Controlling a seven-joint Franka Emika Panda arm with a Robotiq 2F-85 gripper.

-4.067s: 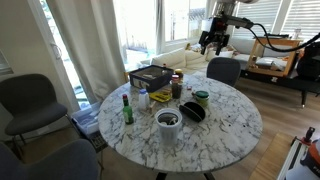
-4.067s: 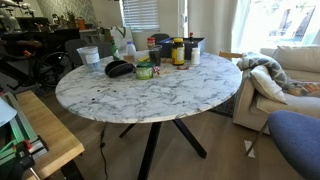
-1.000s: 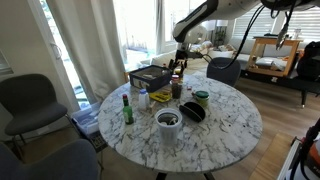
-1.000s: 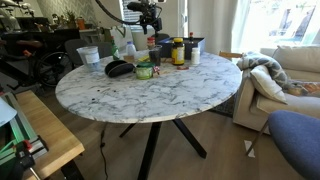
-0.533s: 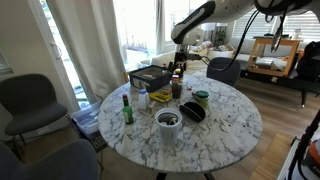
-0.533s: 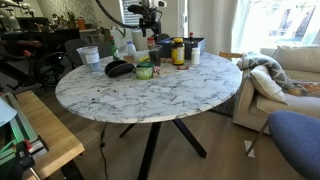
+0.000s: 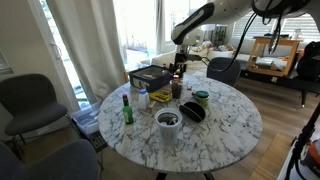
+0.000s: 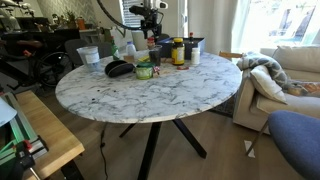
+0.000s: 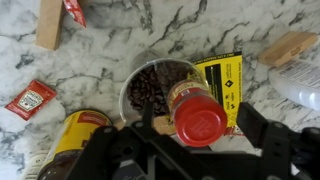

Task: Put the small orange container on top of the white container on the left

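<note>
We see the gripper [image 7: 178,62] hanging over the far cluster of things on the marble table [image 7: 228,130] in both exterior views [image 8: 152,24]. In the wrist view its jaws are spread wide, one dark finger [image 9: 268,140] on each side of an orange bottle [image 9: 199,118] with a red cap. There is a gap on the right side, and we cannot tell if the left finger touches. The bottle stands upright in a cup, between the fingers. The cup is full of dark bits. A yellow packet [image 9: 224,82] lies under its right side. Farther left lie a yellow can [image 9: 72,142] and a ketchup sachet [image 9: 30,99], with a wooden block [image 9: 48,22] beyond them and another block [image 9: 288,47] to the right. The white cup [image 7: 168,126] stands well apart from the gripper, at the near side of the table in an exterior view, beside a black bowl [image 7: 192,112] and a green tin [image 7: 201,98].
</note>
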